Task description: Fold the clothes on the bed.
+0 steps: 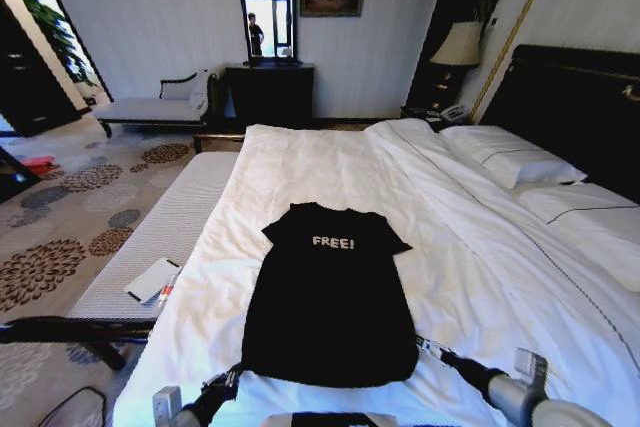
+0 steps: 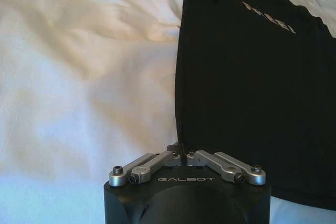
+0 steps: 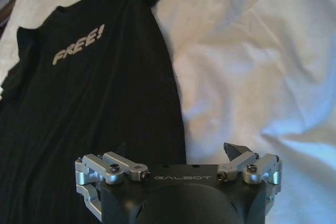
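— What takes up most of the room?

— The bed (image 1: pixel 330 162), white duvet and sheets, two white pillows (image 1: pixel 512 159) with thin dark piping against a tall dark headboard (image 1: pixel 575 107). A grey upholstered bench (image 1: pixel 165 232) runs along its left side, with a white-and-dark card (image 1: pixel 153 279) lying on it. Beyond, a patterned carpet (image 1: pixel 60 217), a dark dresser (image 1: pixel 268 92) under a mirror (image 1: pixel 267 12), and a lamp (image 1: pixel 460 44) beside the headboard.

— And the clothes?

— One black T-shirt (image 1: pixel 330 292), spread flat and face up on the duvet near the foot edge, collar toward the far end, white "FREE!" lettering across the chest (both short sleeves lie out to the sides).

— Where are the arms?

— Low at the near edge. The left gripper (image 2: pixel 179 148) sits at the shirt's lower left corner; in the left wrist view its linkages are drawn together in the middle, right at the shirt's side edge, pinched closed on the fabric. The right gripper (image 3: pixel 178 153) is at the lower right corner, over the shirt's other side edge; its fingertips (image 3: pixel 234 150) stand wide apart, holding nothing.
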